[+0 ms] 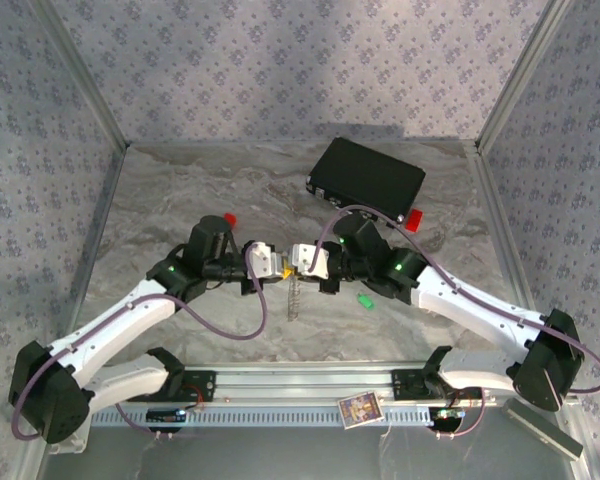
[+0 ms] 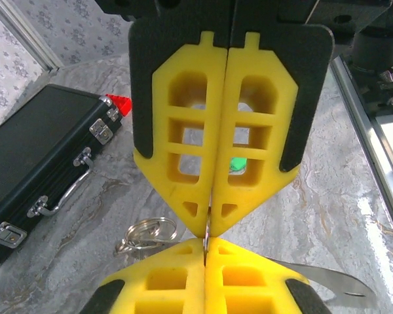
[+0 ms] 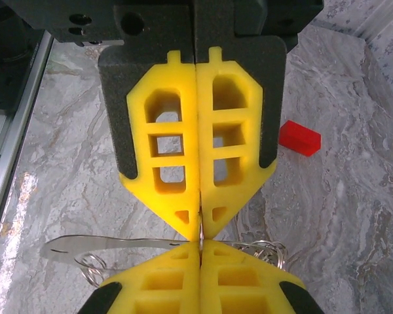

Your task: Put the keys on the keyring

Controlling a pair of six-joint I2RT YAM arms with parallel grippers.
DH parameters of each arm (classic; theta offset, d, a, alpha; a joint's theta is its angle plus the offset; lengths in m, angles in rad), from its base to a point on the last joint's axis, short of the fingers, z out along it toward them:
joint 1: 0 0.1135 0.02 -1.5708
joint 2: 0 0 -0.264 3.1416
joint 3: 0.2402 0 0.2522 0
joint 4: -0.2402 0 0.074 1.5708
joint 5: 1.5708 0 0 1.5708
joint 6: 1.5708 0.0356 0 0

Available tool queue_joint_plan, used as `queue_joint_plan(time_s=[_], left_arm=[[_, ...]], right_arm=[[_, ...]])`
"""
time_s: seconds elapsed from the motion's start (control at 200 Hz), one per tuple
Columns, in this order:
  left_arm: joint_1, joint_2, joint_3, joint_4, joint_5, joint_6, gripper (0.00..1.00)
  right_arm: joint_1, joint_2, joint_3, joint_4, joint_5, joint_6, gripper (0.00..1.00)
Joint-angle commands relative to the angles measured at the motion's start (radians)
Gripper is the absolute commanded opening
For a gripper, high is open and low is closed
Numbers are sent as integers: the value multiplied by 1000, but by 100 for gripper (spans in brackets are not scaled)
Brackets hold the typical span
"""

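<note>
**A:** What lies nearest the arm bases?

**B:** A small printed card (image 1: 360,410), on the ribbed grey rail (image 1: 260,413) at 6 o'clock.

**A:** And the grippers?

**B:** They meet tip to tip at mid-table. The left gripper (image 1: 283,266), with yellow lattice fingers, is pressed together, and so is the right gripper (image 1: 301,266). A thin silvery edge sits in both seams. Each one pinches the keyring (image 2: 147,230), a silvery cluster of wire loops with a flat metal blade (image 3: 85,247) pointing to 6 o'clock.

**A:** Any keys?

**B:** A tiny bright green key (image 1: 362,300) lies on the grey marbled table (image 1: 180,190), at 4 o'clock from the fingertips and apart from the keyring.

**A:** Farther back?

**B:** A small red block (image 1: 230,218) lies at 11 o'clock. Another red block (image 1: 415,222) lies at 2 o'clock, just beside the black rectangular case (image 1: 368,178) with metal latches.
</note>
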Motion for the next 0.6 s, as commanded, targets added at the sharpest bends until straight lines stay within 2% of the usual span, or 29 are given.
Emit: queue_joint_plan(time_s=[0.0, 0.03, 0.09, 0.21, 0.355, 0.6], left_arm=[[-4, -2, 34, -5, 43, 18, 0], [-3, -7, 28, 13, 40, 8, 0], [-4, -22, 2, 72, 37, -33, 0], [-4, -52, -83, 262, 39, -168, 0], [-12, -69, -164, 443, 37, -299, 0], [-27, -72, -193, 489, 49, -325, 0]], right_arm=[[1, -32, 8, 30, -31, 13, 14], [-9, -50, -10, 46, -40, 27, 21], [-39, -91, -61, 95, -71, 68, 25], [-100, -184, -190, 234, -131, 189, 26], [-102, -222, -285, 347, -145, 280, 26], [-73, -173, -297, 424, -137, 310, 26]])
